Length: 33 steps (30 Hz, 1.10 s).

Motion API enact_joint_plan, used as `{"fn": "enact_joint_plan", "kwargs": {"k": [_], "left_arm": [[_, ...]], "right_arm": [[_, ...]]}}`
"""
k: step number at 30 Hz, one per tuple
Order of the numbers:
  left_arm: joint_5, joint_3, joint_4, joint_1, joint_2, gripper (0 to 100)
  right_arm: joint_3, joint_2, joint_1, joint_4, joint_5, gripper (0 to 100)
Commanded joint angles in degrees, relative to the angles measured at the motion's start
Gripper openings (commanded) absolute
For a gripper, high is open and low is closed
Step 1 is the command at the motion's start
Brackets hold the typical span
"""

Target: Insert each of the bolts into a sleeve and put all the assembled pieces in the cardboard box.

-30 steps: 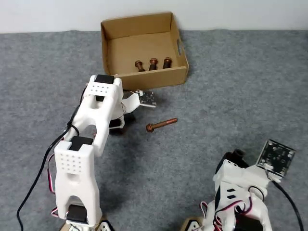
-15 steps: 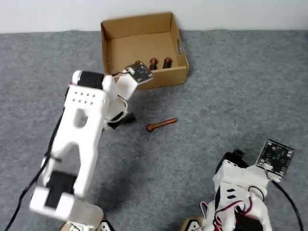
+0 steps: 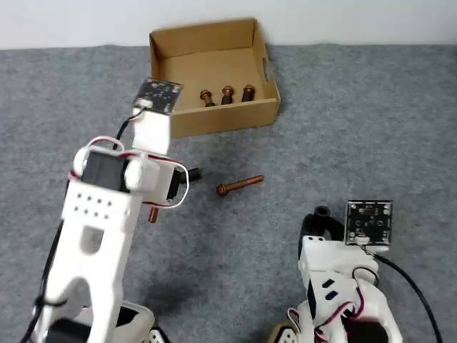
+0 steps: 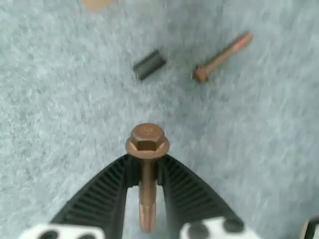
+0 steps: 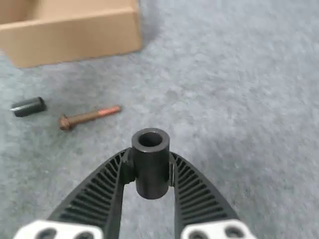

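While the left arm (image 3: pixel 100 207) stands tall over the left side of the grey carpet (image 3: pixel 371 121), the left gripper (image 4: pixel 147 160) is closed to a narrow gap on the held bolt (image 4: pixel 147 145). Its two black fingers press the shank just under the hexagonal head, and the head pokes out past the fingertips.

Just beside that arm's wrist, towards the middle, the loose sleeve (image 4: pixel 149 64) lies on its side on the carpet, a short dark tube. To its right and apart from it, the loose bolt (image 3: pixel 240 185) lies flat, head towards the sleeve and threaded tip pointing away to the right.

Behind both, at the far edge of the carpet, sits the cardboard box (image 3: pixel 214 118), open at the top. Three assembled pieces (image 3: pixel 227 93) stand in a row inside it, close against the front wall.

On the right and nearest the camera, the right gripper (image 5: pixel 149 160) is closed on the held sleeve (image 5: pixel 150 172). Its fingers clamp the sleeve's sides, and the open bore faces out past the fingertips, above bare carpet well apart from the loose bolt.
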Motion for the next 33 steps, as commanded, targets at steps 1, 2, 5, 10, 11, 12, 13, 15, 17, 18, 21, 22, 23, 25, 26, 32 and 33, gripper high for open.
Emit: {"fn": "enact_joint_plan", "kwargs": {"k": [1,2,5,10,11,12,13,15,17,18,21,22,23,25,26,32,33], "left_arm": [[4.6,6.4,-8.2,0.6,-10.3,0],[5.8,9.5,-10.5,0.6,-13.1,0],[8.4,19.2,-18.5,0.6,-23.2,0],[9.6,33.8,-30.3,0.5,-42.5,0],[9.6,35.9,-32.5,0.5,-46.4,0],[9.6,38.0,-34.7,0.5,-50.3,0],[9.6,39.9,-36.9,0.6,-54.3,0],[9.8,43.4,-41.1,0.6,-61.8,0],[10.1,46.5,-43.5,1.1,-68.0,0],[10.1,47.7,-43.9,1.9,-70.6,0],[11.0,49.1,-43.6,5.8,-77.2,0],[11.9,49.2,-43.6,7.4,-77.9,0],[12.8,48.9,-43.6,8.5,-77.7,0],[15.0,48.6,-43.6,10.0,-76.7,0],[16.0,48.7,-43.7,10.6,-76.3,0],[19.9,49.5,-43.7,16.2,-75.1,0],[19.9,49.9,-43.7,16.6,-75.2,0]], "right_arm": [[0.6,-0.3,-2.9,-4.0,0.5,0.8],[1.0,-0.3,-4.0,-4.6,0.5,0.8],[2.0,-0.3,-8.3,-6.5,0.5,0.8],[4.5,-0.3,-16.9,-8.6,0.6,0.8],[5.0,-0.3,-18.7,-8.7,0.6,0.8],[5.4,-0.3,-20.4,-8.7,0.6,0.8],[5.8,-0.3,-22.0,-8.7,0.6,0.8],[6.6,-0.3,-26.0,-8.7,0.6,0.8],[7.5,-0.3,-30.5,-8.7,0.6,0.8],[7.9,-0.3,-32.7,-9.0,0.6,0.8],[9.2,-0.3,-38.3,-12.7,0.7,0.9],[9.8,-0.2,-39.6,-14.5,0.7,0.9],[10.5,0.0,-40.7,-16.5,0.7,0.9],[12.0,0.2,-42.5,-19.9,1.0,0.9],[12.8,0.2,-43.4,-21.4,2.2,0.9],[15.1,0.2,-45.8,-28.3,7.9,0.9],[15.1,0.2,-45.7,-28.6,8.0,0.9]]}}
